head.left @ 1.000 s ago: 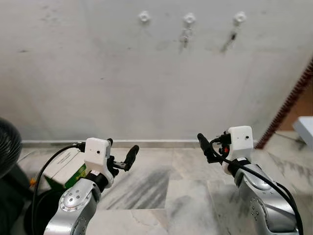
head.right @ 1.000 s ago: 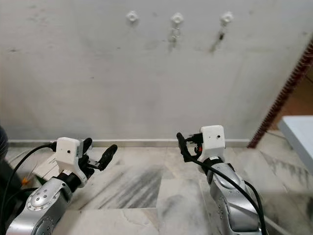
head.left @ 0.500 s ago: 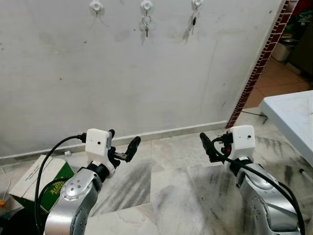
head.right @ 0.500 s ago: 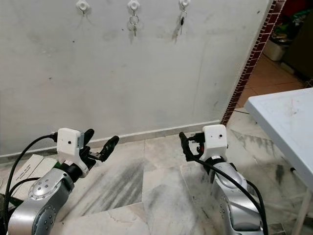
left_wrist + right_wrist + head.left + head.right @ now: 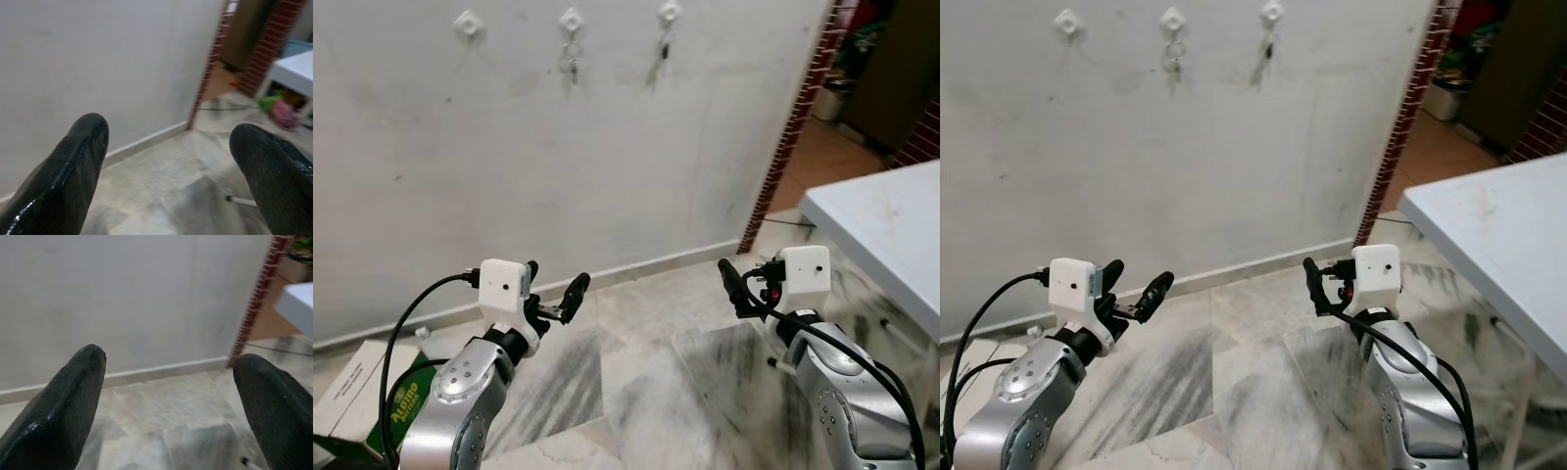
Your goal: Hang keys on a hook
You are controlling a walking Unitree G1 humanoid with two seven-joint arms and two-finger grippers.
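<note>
Left hand [image 5: 553, 294] and right hand [image 5: 732, 286] both spread wide, empty, raised above the marble floor [image 5: 636, 362]. Keys [image 5: 571, 61] hang on the middle wall hook [image 5: 571, 20]; another set [image 5: 663, 46] on the next.

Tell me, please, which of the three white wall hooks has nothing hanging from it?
The leftmost white hook is bare; the middle hook and right hook each hold keys.

Three white plastic wall hooks [image 5: 570, 20] in row high on grey plaster wall [image 5: 509, 166] ahead; bunch of metal keys [image 5: 571, 59] on middle hook. White worktop [image 5: 891, 220] at my right; green-and-white cardboard box [image 5: 362, 416] on floor, my left.
</note>
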